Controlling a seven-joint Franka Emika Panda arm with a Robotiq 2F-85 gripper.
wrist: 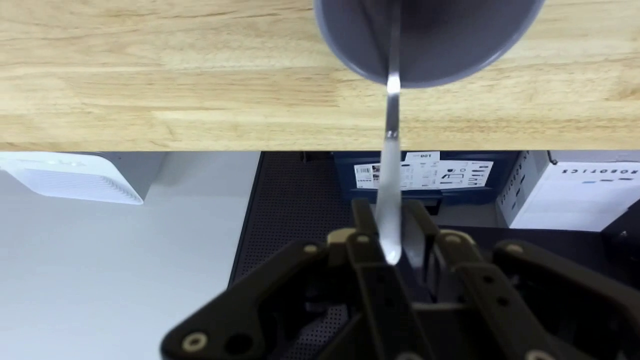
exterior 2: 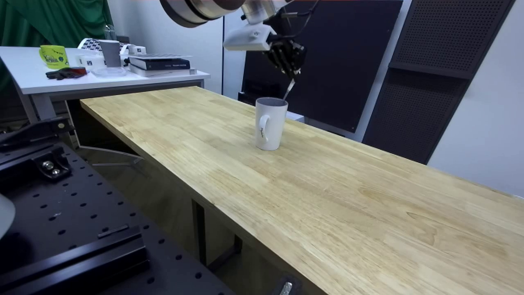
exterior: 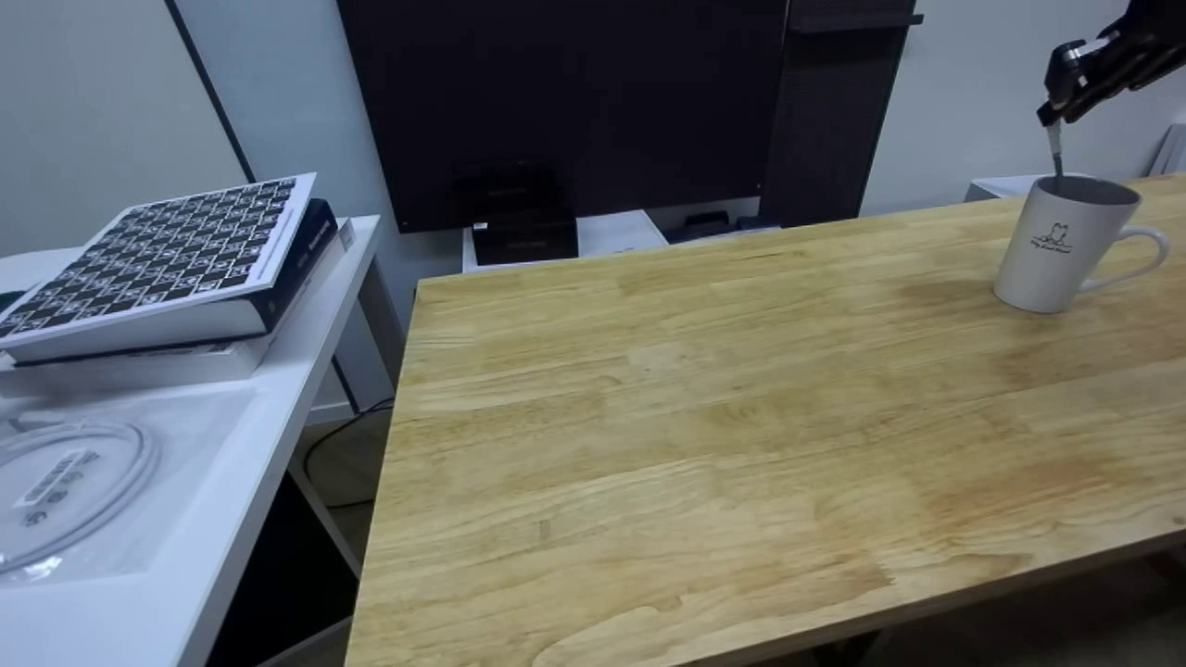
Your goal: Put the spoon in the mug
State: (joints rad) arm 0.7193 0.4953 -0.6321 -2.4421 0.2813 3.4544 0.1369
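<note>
- On the pale wooden table (exterior: pixel 649 417), in an exterior view: slim silvery metal spoon (exterior: pixel 1056 151) dipping into tapered white ceramic mug (exterior: pixel 1056 264).
- In an exterior view, it tilts, perhaps for the mug's support.
- Wrist view: black jaws open around its end, likely releasing it.

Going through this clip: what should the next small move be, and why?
Probably open the gripper to release the spoon: its lower end is inside the upright mug, while its handle sits between the fingers.
</note>
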